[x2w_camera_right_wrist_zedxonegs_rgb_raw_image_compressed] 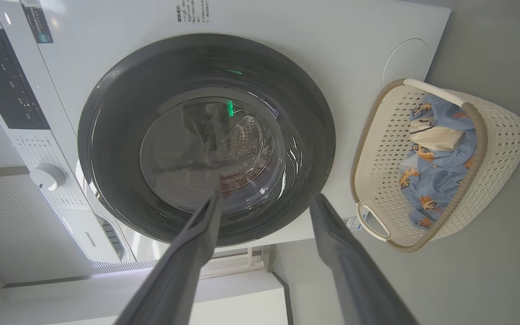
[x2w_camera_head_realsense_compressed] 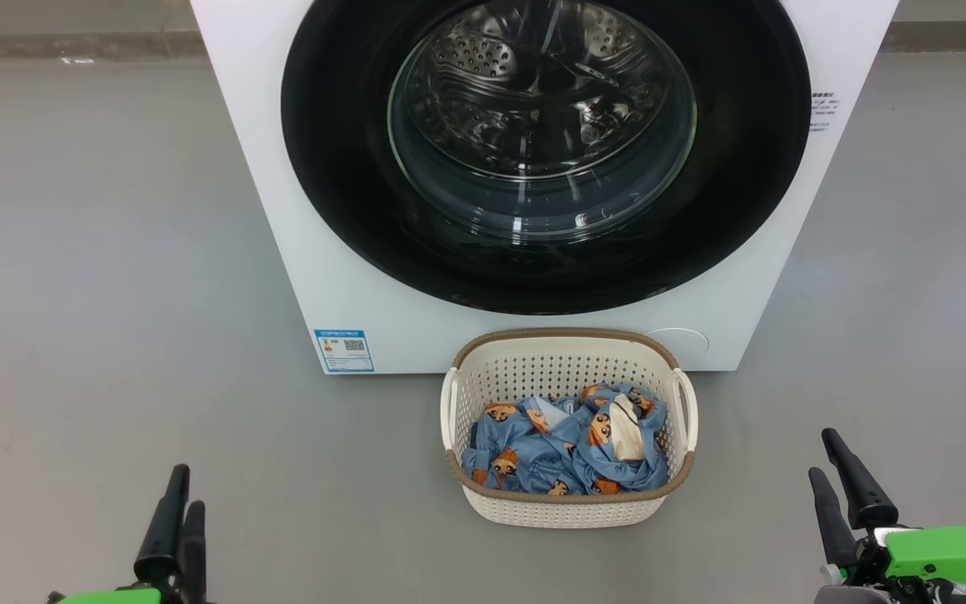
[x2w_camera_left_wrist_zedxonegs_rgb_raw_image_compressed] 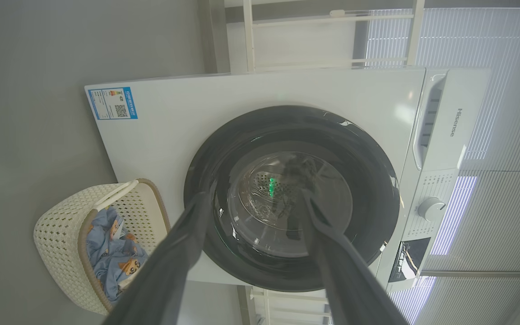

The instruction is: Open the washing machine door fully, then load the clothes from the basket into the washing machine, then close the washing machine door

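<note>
The shut door point(x2w_camera_head_realsense_compressed: 546, 159) is seen well ahead; the right claw point(x2w_camera_head_realsense_compressed: 823, 454) is judged nearer it than the left claw point(x2w_camera_head_realsense_compressed: 187, 488). Both are spread apart, empty.

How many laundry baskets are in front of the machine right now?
1. The basket stands on the floor just before the washing machine, below its closed door, holding the blue clothes. Others may be off-frame.

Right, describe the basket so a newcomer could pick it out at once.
Find the big white washing machine. On the grey floor right before it sits the basket. It alone is cream, perforated, brown-rimmed, holding blue bear-print clothes.
</note>
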### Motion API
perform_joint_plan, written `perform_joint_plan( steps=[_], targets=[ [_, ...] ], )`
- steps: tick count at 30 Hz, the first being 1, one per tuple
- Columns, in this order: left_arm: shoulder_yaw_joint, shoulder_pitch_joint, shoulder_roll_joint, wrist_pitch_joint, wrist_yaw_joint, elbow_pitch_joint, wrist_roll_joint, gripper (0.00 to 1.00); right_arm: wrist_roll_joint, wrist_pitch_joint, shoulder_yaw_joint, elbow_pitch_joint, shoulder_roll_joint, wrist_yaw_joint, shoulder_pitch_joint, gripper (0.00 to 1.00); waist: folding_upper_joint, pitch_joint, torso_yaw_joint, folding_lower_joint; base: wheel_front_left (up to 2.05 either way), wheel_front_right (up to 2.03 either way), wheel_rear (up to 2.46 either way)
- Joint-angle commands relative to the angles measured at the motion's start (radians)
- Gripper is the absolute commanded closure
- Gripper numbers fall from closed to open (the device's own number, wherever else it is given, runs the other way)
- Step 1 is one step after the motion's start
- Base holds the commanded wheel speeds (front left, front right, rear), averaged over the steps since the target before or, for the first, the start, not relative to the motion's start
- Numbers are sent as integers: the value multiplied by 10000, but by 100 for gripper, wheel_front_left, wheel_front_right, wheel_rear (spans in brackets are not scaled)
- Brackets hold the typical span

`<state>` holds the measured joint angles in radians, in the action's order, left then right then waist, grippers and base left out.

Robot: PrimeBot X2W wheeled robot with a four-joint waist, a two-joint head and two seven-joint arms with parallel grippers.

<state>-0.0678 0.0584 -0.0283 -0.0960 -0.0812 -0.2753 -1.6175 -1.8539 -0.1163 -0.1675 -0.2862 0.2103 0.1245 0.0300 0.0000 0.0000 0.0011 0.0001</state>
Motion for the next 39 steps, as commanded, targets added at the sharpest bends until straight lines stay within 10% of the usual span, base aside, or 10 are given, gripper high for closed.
perform_joint_plan(
  steps=[1, 22, 39],
  targets=[
    [24, 354, -92, 108, -42, 209, 23, 0, 182, -85, 43, 299, 103, 6, 369, 0, 0, -1, 8, 6, 0, 0, 0],
    [231, 536, -115, 703, -119, 448, 834, 0, 1331, -318, 241, 727, -193, 15, 594, 0, 0, 31, 64, -1, 0, 0, 0],
    [260, 647, -145, 1203, -184, 497, 3410, 0, 4916, -516, 422, 1125, -281, 23, 753, 0, 0, 41, 97, -1, 0, 0, 0]
  ],
)
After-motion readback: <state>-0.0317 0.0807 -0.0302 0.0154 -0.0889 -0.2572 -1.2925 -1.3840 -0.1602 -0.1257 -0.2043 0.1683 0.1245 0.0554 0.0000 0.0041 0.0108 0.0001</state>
